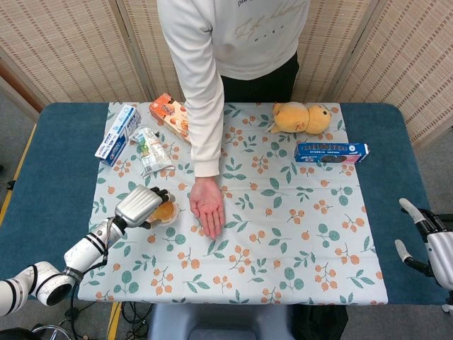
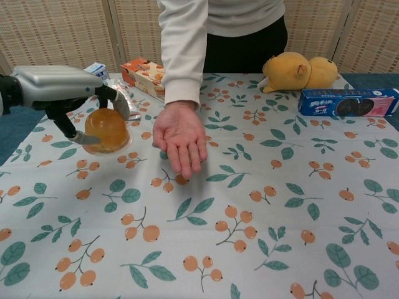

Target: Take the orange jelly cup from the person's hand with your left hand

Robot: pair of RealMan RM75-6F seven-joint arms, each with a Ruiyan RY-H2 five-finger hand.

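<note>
Your left hand [image 2: 59, 84] grips the orange jelly cup [image 2: 107, 131] at the left of the chest view, fingers curled over its dome, clear of the person's hand [image 2: 179, 136], which lies palm up and bare at centre. The head view sets the cup [image 1: 163, 212] lower left, just beside that palm [image 1: 207, 205]. Only the head view shows your right hand [image 1: 423, 237], at the lower right edge, fingers apart and holding nothing. A yellow plush toy [image 2: 302, 71] lies upper right.
</note>
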